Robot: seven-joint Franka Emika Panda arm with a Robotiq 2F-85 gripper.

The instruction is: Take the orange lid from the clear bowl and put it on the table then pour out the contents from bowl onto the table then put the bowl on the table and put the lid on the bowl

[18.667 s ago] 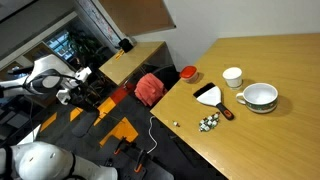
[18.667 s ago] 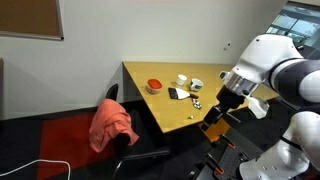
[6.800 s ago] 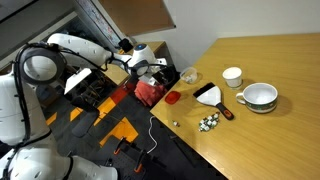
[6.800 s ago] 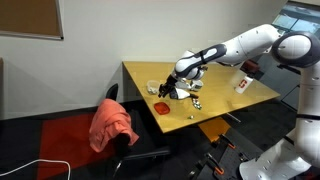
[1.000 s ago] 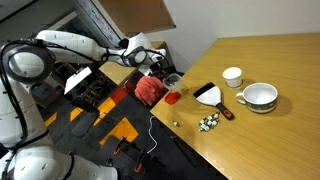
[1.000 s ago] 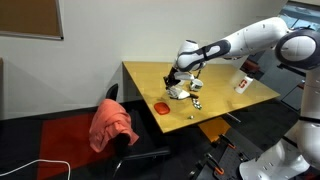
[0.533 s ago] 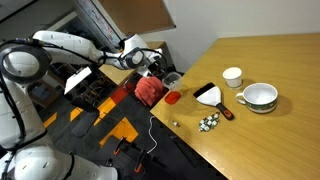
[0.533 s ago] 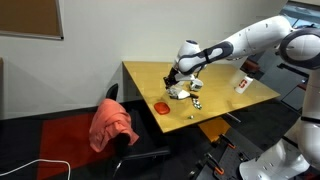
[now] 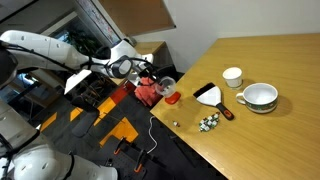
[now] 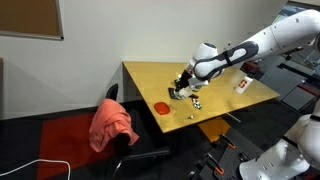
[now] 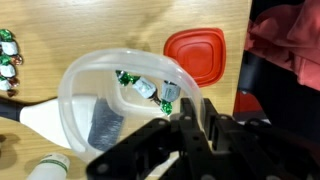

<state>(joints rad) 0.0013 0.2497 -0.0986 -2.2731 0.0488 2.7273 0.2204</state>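
The gripper is clenched on the near rim of the bowl, one finger inside the wall and one outside, so the bowl is held clear of the table, near its edge. In the wrist view the contents, a few small green-and-pale wrapped bits, lie inside the bowl against the wall by the fingers; none can be seen spilling out. The lid lies flat on the table just beyond the bowl, apart from it, and it shows on the wood near the corner in both exterior views. In an exterior view the bowl hangs just above the lid and looks tipped, though how far is hard to tell. So the first step looks done: lid off and set down. The pour seems at most begun. Emptying the bowl, setting it on the table and capping it with the lid are all left.
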